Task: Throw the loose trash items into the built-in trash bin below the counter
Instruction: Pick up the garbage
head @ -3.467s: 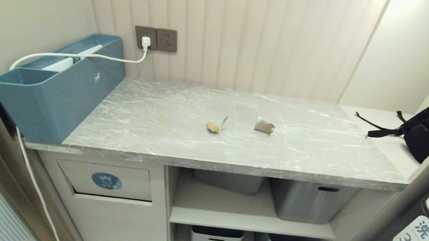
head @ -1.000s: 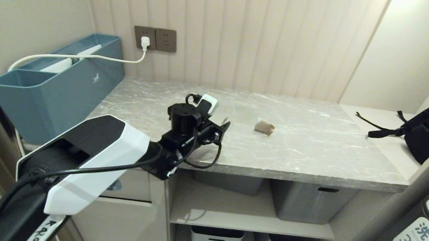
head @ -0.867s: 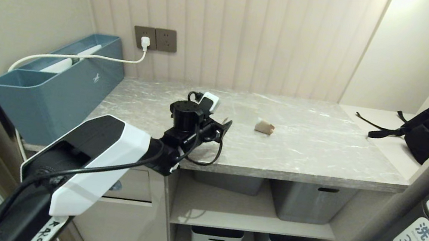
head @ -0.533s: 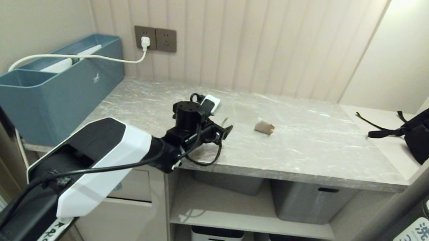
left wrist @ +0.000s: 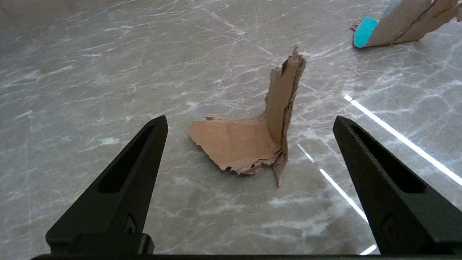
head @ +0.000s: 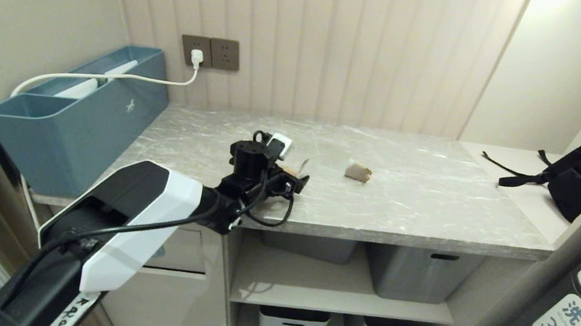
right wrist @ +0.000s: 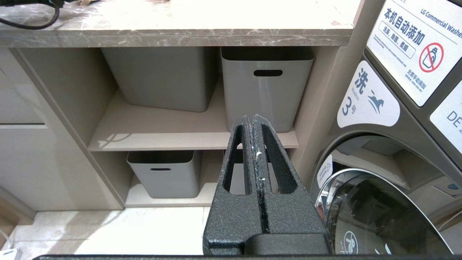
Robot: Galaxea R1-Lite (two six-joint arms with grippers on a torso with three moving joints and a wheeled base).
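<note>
Since the torn brown cardboard scrap (left wrist: 249, 144) lies part flat on the counter (left wrist: 90, 72) w/ one flap standing upright, judge it light, thin, fairly stiff, easy to crush; best pinch across the upright flap. Left gripper (left wrist: 249, 126) is spread wide, straddling it, no contact. Turquoise-edged scrap (left wrist: 393, 21) lies near, beyond. Right gripper (right wrist: 255, 122) pressed closed, parked low facing the shelves (right wrist: 144, 133).

Torn matt cardboard scrap (left wrist: 252, 144) (rough-edged) lies on glossy veined marble counter (left wrist: 108, 54).
</note>
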